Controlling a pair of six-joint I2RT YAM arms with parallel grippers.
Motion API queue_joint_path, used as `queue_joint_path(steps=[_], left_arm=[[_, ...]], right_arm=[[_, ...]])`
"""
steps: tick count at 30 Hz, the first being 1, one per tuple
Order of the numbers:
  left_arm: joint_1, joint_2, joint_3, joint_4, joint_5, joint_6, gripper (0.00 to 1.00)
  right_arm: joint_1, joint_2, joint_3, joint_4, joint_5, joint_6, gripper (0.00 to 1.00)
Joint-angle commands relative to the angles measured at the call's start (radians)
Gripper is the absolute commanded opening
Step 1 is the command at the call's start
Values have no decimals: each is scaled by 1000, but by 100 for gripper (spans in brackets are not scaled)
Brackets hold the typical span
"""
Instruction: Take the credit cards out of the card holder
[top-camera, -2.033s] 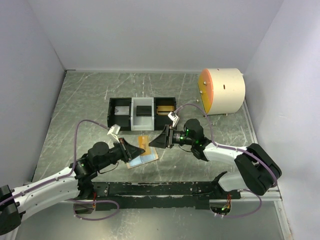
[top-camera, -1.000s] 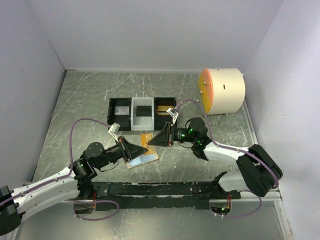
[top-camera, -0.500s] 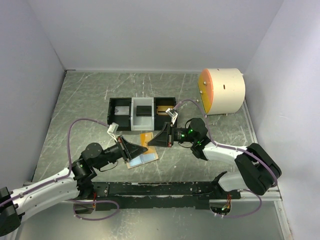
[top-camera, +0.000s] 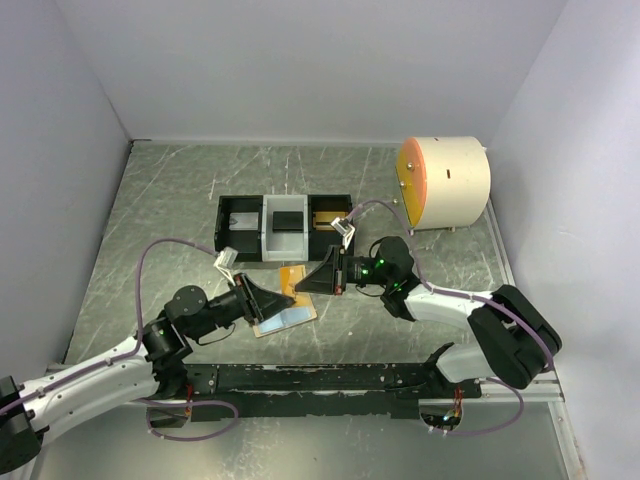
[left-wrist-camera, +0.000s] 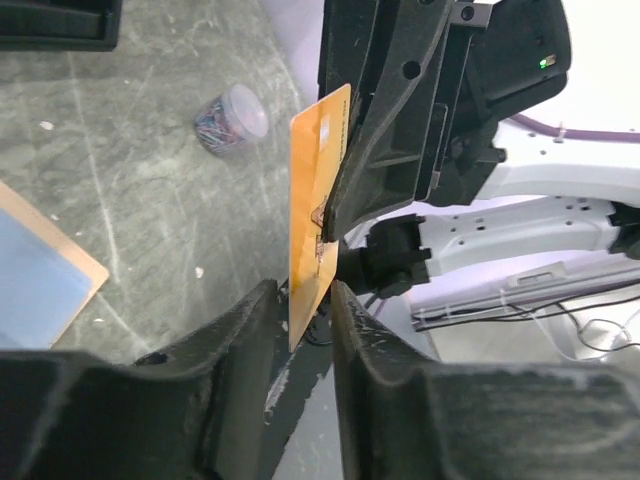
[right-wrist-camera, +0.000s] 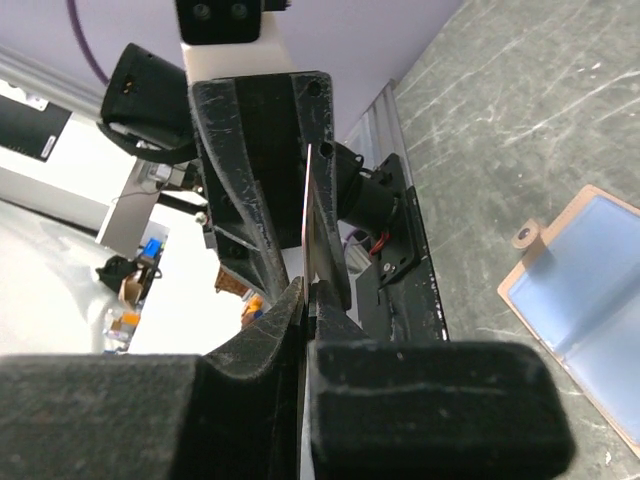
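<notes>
Top view: gold card (top-camera: 291, 277) sits up off the surface (top-camera: 160, 200), approx. mid, a bit toward the near edge, between L jaws and R jaws, which meet tip to tip on it. Card holder (top-camera: 292, 318) lies open and flat, blue side up, just nearer the near edge than that card, partly under the L jaws. Tray (top-camera: 221, 230) is just on the far side of the card. It has a black card (top-camera: 288, 221) in the white mid compartment and a 2nd gold card (top-camera: 329, 217) in the right one. White drum w/ orange face (top-camera: 450, 180) stands near the far-right corner.

L wrist view: gold card (left-wrist-camera: 318, 210) stands upright, its lower end in the narrow gap between the L fingers (left-wrist-camera: 240, 350). Can't tell if they pinch it. R jaws are clamped on its right edge. A corner of the card holder (left-wrist-camera: 40, 285) shows at the left.

R wrist view: gold card (right-wrist-camera: 311, 220) is edge-on. R fingers (right-wrist-camera: 420, 400) are closed right down on it, no gap showing. Card holder (right-wrist-camera: 585, 290) lies open on the surface, to the right.
</notes>
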Motion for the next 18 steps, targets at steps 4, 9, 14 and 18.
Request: queue_joint_path(steps=[4,9,14,18], left_arm=[[-6,-48,81,-219,-90,18,56],[-5,-69,138,-422,-163,28,70],[-6,-39,248,-688,-275,45,79],[-5,3,339,-854,-344,74,82]], right_arm=[[1,-65,35,-229,91,-143,0],[1,-108,70,-417,171,-250,0],[2,-136,104,-548,240,-322,0],[1,-172,123,-647,329,-375,0]])
